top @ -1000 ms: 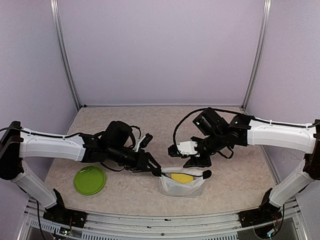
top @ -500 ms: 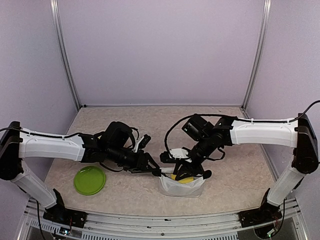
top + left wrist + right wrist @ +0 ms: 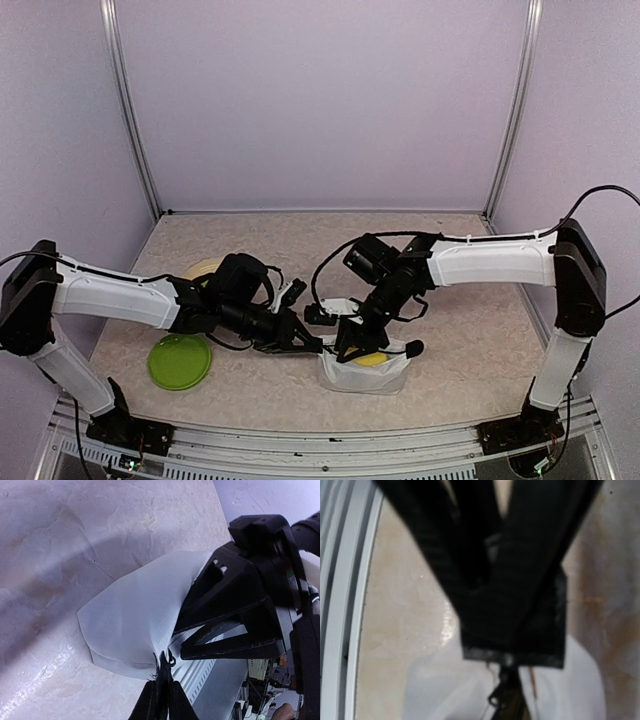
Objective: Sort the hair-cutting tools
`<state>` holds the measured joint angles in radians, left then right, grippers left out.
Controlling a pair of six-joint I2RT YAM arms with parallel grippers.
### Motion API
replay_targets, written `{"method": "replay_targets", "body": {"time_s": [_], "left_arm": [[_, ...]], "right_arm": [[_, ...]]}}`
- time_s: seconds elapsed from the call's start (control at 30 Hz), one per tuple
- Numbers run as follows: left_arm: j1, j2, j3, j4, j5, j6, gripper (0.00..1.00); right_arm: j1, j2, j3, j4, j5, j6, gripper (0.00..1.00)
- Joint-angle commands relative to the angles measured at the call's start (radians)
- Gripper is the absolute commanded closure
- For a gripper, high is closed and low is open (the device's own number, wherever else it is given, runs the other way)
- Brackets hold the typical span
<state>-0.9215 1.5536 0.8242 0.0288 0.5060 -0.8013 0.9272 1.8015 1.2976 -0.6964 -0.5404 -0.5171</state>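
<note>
The white zip pouch (image 3: 385, 378) stands open near the front edge, with something yellow (image 3: 372, 358) inside. My left gripper (image 3: 308, 343) is shut on the pouch's left end, beside the zip pull (image 3: 171, 660); its tips (image 3: 162, 682) pinch the fabric (image 3: 130, 615). My right gripper (image 3: 350, 345) hangs over the pouch's left mouth with its fingers part open. In the blurred right wrist view (image 3: 512, 630) they end just above the zip pull (image 3: 498, 696). Nothing shows between them. No scissors, clipper, comb guard or pin is in view.
A green plate (image 3: 179, 360) lies at the front left. The rim of a pale yellow bowl (image 3: 203, 268) shows behind my left arm. The metal rail (image 3: 300, 440) of the table's front edge runs just beyond the pouch.
My right gripper has moved left and down, from above the pouch's right side to its left mouth by my left gripper. The left gripper has kept its hold.
</note>
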Motion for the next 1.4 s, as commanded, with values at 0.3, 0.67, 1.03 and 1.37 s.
{"method": "replay_targets", "body": {"time_s": [0.3,0.67,1.03,1.37], "left_arm": [[0.012,0.011,-0.098,0.226,0.075,-0.096,0.99],[0.013,-0.01,-0.124,0.3,0.095,-0.135,1.0],[0.015,-0.012,-0.135,0.312,0.094,-0.141,1.0],[0.02,-0.012,-0.133,0.311,0.092,-0.141,1.0]], "right_arm": [[-0.026,0.059,0.075,-0.022,-0.092,0.049,0.74],[-0.03,0.078,0.089,-0.027,-0.133,0.056,0.76],[-0.046,0.085,0.105,-0.023,-0.126,0.07,0.93],[-0.045,0.096,0.113,-0.049,-0.175,0.058,0.82]]}}
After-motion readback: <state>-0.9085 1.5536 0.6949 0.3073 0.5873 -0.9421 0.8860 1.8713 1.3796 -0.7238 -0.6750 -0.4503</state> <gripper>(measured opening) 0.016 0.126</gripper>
